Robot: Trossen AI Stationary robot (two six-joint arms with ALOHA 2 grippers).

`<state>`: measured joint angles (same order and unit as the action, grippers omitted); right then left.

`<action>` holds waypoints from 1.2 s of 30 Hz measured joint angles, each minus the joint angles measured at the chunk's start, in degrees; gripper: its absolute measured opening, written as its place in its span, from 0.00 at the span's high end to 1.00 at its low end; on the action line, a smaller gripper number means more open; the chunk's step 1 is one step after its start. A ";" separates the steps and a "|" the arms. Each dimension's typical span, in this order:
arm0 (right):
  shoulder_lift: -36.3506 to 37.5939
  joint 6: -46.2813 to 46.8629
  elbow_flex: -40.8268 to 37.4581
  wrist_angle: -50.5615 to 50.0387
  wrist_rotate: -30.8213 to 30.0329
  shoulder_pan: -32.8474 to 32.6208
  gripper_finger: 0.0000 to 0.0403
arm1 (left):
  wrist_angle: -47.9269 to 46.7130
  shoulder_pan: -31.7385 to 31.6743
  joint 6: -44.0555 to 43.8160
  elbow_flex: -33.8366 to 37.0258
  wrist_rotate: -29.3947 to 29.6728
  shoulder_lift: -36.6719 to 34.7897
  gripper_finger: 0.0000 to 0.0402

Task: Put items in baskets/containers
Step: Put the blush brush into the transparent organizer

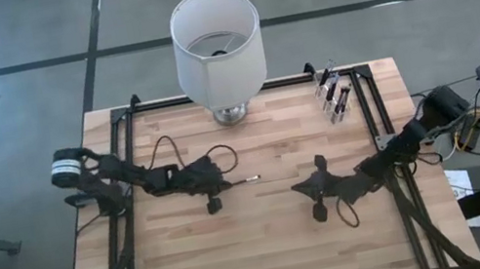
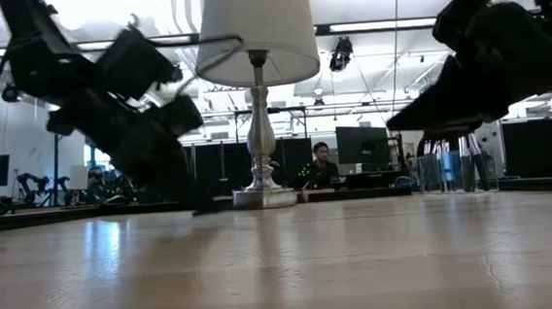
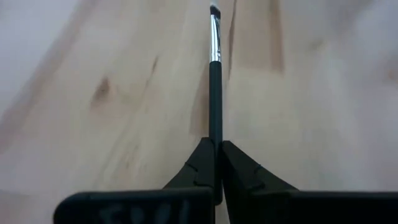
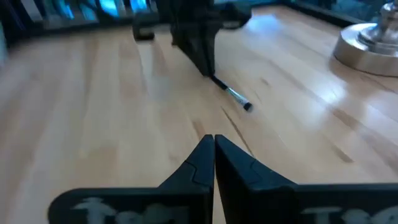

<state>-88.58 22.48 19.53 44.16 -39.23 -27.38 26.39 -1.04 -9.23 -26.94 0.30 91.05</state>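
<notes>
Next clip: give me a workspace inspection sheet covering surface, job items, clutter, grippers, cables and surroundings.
Surface: light wooden table inside a dark frame.
Job's things: one makeup brush clamped by its handle in the left gripper, bristle tip pointing toward table centre; clear cup near the far right corner already holds several brushes.
Clutter: white lampshade on a metal base at the far edge.
Grippers: left gripper shut on the brush, low over the table; right gripper shut, empty, facing the left one.
Cables: loops of cable along the left arm.
Surroundings: person seated at monitors behind the table.
</notes>
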 joint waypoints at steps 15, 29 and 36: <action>-21.37 -5.66 7.34 32.90 -2.75 5.26 0.70 | 34.91 4.83 -1.87 9.37 2.44 -3.33 0.99; -24.74 -20.34 16.27 45.62 2.20 8.78 0.54 | 39.71 6.50 0.35 5.52 2.71 -2.70 0.99; -21.62 -22.99 17.03 45.74 -0.93 9.31 0.54 | 40.16 7.10 1.09 5.57 2.57 -2.97 0.99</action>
<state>-110.20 -0.51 36.55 89.90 -40.16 -18.07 66.55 6.06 -8.13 -21.37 2.87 88.09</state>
